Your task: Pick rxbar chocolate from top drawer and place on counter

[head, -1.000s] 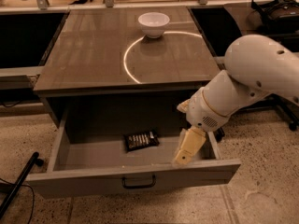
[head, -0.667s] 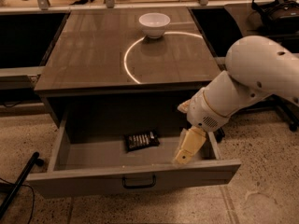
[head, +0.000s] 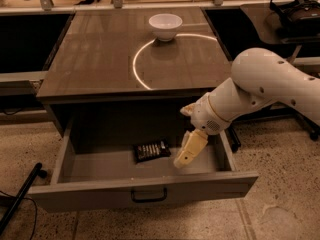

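The top drawer (head: 145, 193) is pulled wide open, with its black handle at the front centre. The rxbar chocolate (head: 151, 150), a dark wrapper with pale lettering, lies flat on the drawer floor near the middle. My gripper (head: 186, 154) hangs inside the drawer just right of the bar, pointing down and left, a little apart from it and holding nothing. The white arm reaches in from the right. The counter (head: 100, 59) above the drawer is brown-grey with a bright curved arc line.
A white bowl (head: 165, 26) stands at the back of the counter. A black pole (head: 20, 196) lies on the floor at left. Dark desks and a headset (head: 295, 6) are at the back right.
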`<state>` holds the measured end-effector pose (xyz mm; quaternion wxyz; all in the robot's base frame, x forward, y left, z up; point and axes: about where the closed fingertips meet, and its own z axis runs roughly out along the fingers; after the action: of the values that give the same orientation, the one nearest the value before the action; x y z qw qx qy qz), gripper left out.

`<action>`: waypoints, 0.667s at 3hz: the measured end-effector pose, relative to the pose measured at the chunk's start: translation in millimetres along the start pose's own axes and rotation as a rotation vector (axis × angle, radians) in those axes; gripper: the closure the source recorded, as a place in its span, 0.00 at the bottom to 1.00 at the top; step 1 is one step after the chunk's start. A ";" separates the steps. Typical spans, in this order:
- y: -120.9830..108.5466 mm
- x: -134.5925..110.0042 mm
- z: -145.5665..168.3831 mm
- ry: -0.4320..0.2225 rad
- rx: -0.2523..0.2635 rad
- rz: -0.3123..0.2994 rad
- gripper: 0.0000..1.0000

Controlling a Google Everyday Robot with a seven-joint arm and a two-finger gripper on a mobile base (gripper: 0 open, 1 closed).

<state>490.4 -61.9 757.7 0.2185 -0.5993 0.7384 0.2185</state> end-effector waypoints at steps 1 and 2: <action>-50.8 -2.1 51.5 -0.073 0.052 -0.006 0.00; -50.3 -4.2 59.6 -0.073 0.049 -0.018 0.00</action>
<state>544.1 -33.1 708.9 0.2617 -0.5920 0.7298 0.2200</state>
